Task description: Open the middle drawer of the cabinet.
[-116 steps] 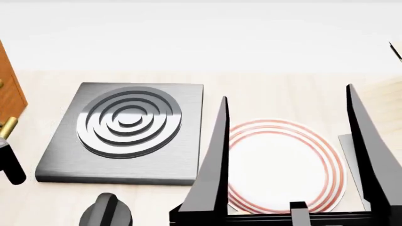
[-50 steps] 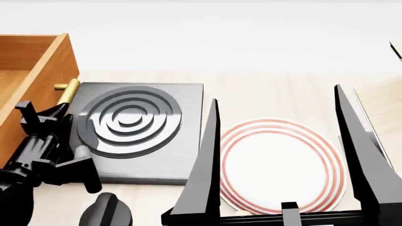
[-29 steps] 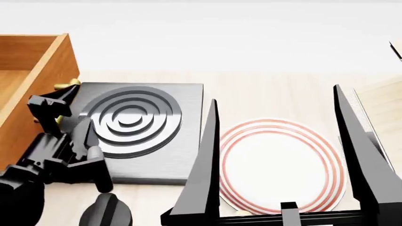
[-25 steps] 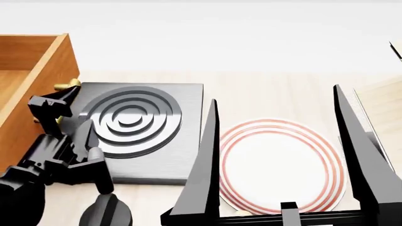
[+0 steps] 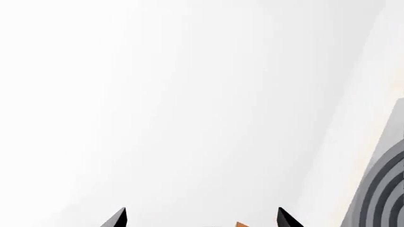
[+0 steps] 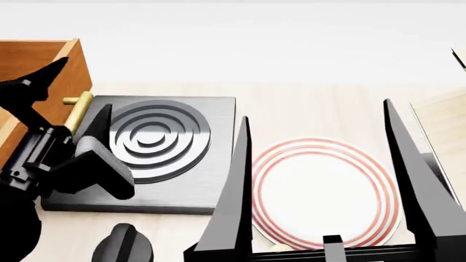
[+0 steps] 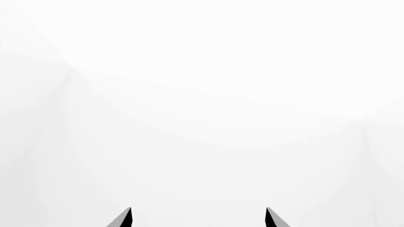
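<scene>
The orange-brown middle drawer (image 6: 38, 64) stands pulled out at the far left of the head view, showing its open box. Its brass bar handle (image 6: 77, 113) is on the front facing right. The rest of the cabinet is out of view. My left gripper (image 6: 84, 83) is open, its two black fingers spread on either side of the handle and lifted clear of it. In the left wrist view the left gripper (image 5: 202, 213) shows only its tips and an orange corner (image 5: 241, 224). My right gripper (image 6: 315, 112) is open and empty above the plate. The right wrist view shows the right gripper (image 7: 197, 212) against plain white.
A grey square hob with concentric rings (image 6: 153, 136) lies right beside the drawer front, its edge also in the left wrist view (image 5: 385, 189). A white plate with red rings (image 6: 320, 191) lies right of it. A pale wood box (image 6: 444, 117) is at the far right. A black knob (image 6: 124, 245) is near the bottom edge.
The drawer slid out to the right, then stopped. My left gripper, which was down at the handle, has opened and risen off it. The right arm has hardly moved.
</scene>
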Available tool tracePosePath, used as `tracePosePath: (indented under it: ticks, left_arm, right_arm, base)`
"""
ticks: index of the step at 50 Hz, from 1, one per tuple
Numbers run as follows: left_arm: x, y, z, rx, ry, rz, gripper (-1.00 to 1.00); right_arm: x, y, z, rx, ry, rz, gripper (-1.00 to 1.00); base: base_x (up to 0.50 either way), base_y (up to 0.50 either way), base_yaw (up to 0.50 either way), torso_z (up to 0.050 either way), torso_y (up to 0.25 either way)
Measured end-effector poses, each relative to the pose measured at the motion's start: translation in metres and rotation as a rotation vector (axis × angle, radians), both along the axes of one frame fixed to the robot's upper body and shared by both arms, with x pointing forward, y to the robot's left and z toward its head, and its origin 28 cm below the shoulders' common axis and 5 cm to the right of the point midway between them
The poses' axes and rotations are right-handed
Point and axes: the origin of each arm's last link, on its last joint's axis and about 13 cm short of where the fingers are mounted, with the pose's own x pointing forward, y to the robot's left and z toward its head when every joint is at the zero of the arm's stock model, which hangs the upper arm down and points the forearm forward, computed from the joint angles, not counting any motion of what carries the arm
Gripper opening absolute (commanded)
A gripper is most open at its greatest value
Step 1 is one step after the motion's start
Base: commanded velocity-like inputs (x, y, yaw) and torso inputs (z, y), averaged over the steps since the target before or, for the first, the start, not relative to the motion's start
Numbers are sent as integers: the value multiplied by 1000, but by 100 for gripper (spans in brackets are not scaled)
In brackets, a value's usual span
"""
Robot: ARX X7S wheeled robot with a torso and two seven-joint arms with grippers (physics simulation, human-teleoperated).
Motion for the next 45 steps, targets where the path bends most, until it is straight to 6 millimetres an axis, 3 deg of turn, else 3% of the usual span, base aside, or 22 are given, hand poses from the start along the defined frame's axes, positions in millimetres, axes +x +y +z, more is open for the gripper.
tracePosePath:
  ticks: [11, 25, 45]
  left_arm:
    - [-23, -2, 43, -213, 73, -17, 100]
    - [-38, 4, 84, -351, 200, -9, 100]
    - [-43, 11, 114, -580, 474, 50, 100]
  right_arm:
    - [0, 1, 0, 1, 0, 5, 100]
    - [0, 1, 0, 0, -3, 7, 100]
    - [-1, 2, 0, -3, -3, 10, 100]
  base:
    - [0, 0, 0, 0, 0]
    - [0, 0, 0, 0, 0]
    - [0, 0, 0, 0, 0]
